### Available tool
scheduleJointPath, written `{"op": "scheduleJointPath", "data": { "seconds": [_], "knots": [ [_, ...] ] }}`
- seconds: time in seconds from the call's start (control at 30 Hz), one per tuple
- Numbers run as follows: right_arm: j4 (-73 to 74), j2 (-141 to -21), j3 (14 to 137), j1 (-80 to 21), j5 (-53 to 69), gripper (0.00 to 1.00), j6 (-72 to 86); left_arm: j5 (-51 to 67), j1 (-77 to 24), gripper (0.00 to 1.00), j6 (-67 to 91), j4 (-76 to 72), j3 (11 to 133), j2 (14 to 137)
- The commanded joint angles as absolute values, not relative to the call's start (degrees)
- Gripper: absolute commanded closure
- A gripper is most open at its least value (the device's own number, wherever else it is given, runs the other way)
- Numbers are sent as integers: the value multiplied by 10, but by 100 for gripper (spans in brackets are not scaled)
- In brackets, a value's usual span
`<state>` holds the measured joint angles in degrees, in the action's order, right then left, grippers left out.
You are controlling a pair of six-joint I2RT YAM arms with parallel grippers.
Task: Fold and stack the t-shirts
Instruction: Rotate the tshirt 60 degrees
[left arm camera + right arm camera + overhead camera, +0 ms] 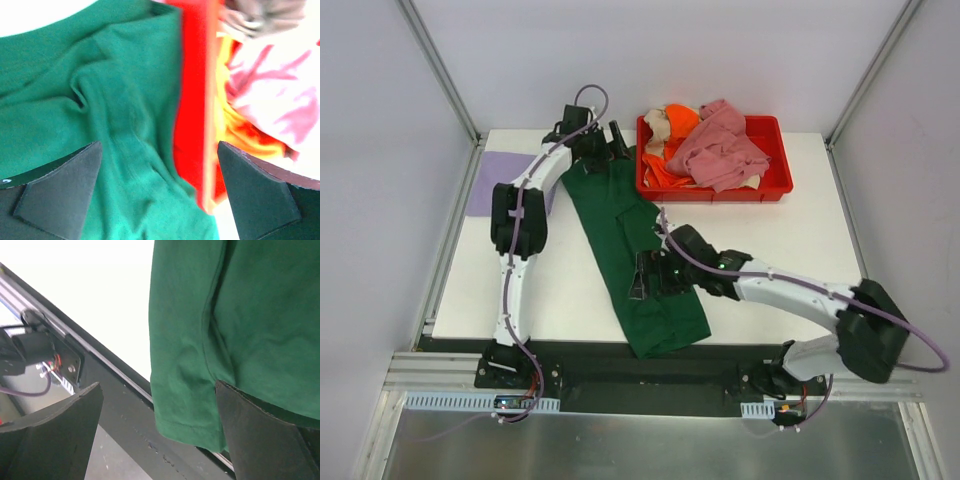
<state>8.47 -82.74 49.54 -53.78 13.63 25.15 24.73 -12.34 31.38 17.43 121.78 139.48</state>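
A dark green t-shirt (620, 215) lies in a long strip from the back middle of the table to its front edge, where the hem (200, 430) hangs over. My left gripper (603, 148) hovers open over the shirt's far end (125, 125), right beside the red tray. My right gripper (650, 272) stands open above the shirt's near half (250, 315), with nothing between its fingers. A lavender t-shirt (495, 180) lies flat at the back left, partly under the left arm. Pink (720, 150), orange (678, 120) and beige (658, 127) t-shirts are piled in the tray.
The red tray (715, 193) sits at the back right; its left wall (192, 75) is close to my left gripper's right finger. A black rail (115, 405) runs along the table's front edge below the shirt's hem. Metal frame posts stand at the back corners.
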Motion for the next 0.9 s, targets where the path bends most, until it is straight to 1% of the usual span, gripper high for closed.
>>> {"op": "scheduleJointPath", "data": {
  "seconds": [0.0,0.07,0.13,0.23,0.27,0.33,0.4,0.5,0.57,0.63,0.73,0.87],
  "knots": [
    [165,-721,507,-533,-15,4,220,259,-155,1,269,184,1168,1195],
    [220,-694,506,-514,-74,4,213,236,-175,1,249,196,1120,1130],
    [253,-677,512,-479,-107,4,179,204,-191,1,240,201,1052,1060],
    [299,-673,554,-405,-141,4,117,177,-206,1,248,200,920,956],
    [297,-676,568,-379,-156,4,80,162,-214,1,257,200,870,912],
    [287,-693,597,-326,-223,4,35,142,-236,1,261,190,767,860],
    [286,-734,638,-257,-245,4,31,141,-257,1,269,180,682,822],
    [299,-809,722,-184,-194,4,-15,181,-278,1,291,133,554,762],
    [337,-861,792,-167,-162,4,-27,204,-286,1,317,109,485,719],
    [356,-888,817,-168,-105,4,-51,207,-298,1,342,99,426,667],
    [296,-864,739,-170,18,4,-34,218,-321,1,390,99,347,587],
    [257,-775,602,-170,75,4,32,242,-393,1,484,100,254,502]
  ]
}}
